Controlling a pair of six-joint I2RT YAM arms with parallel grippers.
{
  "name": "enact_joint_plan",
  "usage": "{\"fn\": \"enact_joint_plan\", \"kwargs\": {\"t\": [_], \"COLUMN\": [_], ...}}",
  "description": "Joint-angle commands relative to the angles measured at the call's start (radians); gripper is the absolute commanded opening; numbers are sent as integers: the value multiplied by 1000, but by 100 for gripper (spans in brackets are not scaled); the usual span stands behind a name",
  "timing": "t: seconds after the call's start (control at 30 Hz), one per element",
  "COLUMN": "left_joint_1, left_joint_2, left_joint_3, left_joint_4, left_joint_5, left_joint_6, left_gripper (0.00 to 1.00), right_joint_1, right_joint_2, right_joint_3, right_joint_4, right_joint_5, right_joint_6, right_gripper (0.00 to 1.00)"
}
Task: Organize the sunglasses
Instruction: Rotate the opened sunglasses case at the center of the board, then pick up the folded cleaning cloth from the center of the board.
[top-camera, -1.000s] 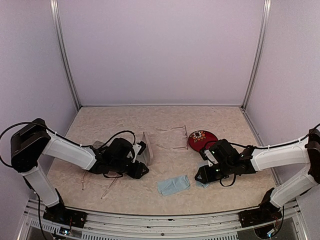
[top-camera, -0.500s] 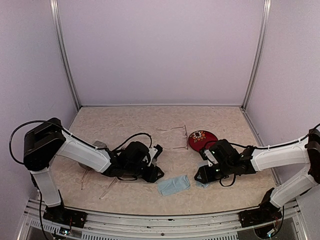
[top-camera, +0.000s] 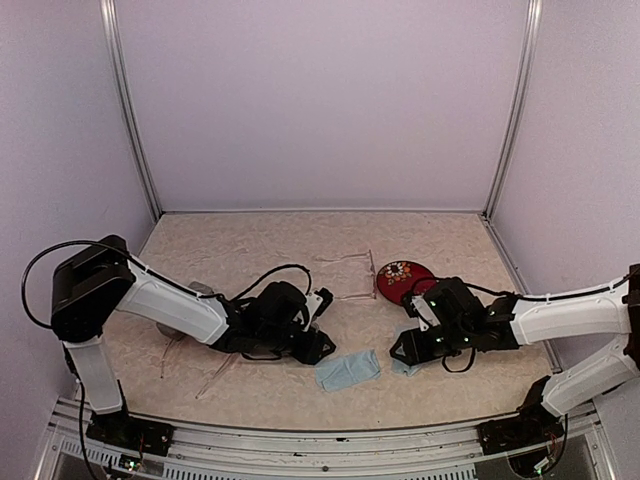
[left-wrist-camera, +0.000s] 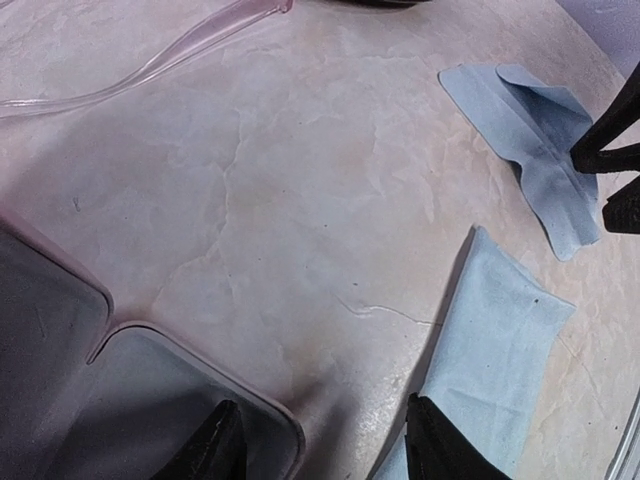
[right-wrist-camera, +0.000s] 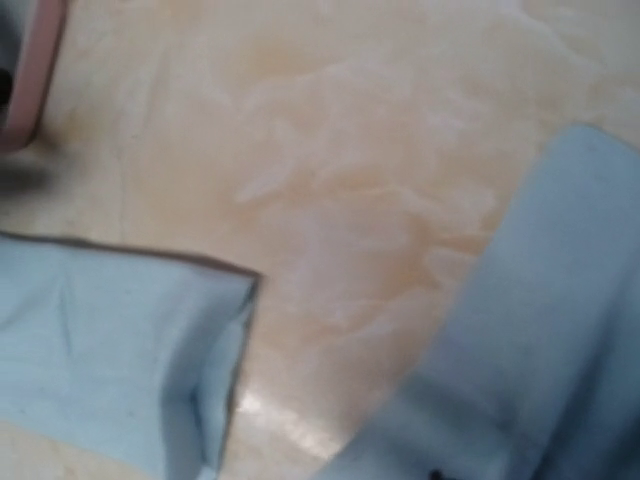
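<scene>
My left gripper (left-wrist-camera: 320, 445) hung released over the bench (left-wrist-camera: 300, 200), grey case (left-wrist-camera: 60, 400) at one finger; my right gripper (top-camera: 403, 352) hovered by a blue cloth (right-wrist-camera: 560, 330); it held nothing.

A blue cloth (top-camera: 347, 370) obstructs the near centre of the table (top-camera: 250, 240).

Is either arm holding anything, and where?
No, neither. Grey case overlaps one of the left fingers, bare table between them; right fingers sit by a cloth.
</scene>
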Motion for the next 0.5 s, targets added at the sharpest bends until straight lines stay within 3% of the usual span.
{"fn": "enact_joint_plan", "kwargs": {"t": [0.0,0.47], "left_joint_1": [-23,-98], "left_joint_2": [-90,-219], "left_joint_3": [-23,-112], "left_joint_4": [-12,-22], "left_joint_5": [-36,-88], "left_joint_6": [8,-22], "left_gripper": [54,52], "right_joint_1": [41,56], "right_joint_2": [0,260], "right_joint_3": [61,208], "right_joint_4": [-9,42], "right_joint_5": [33,12], "right_joint_6": [-40,-102], "right_gripper": [46,42]}}
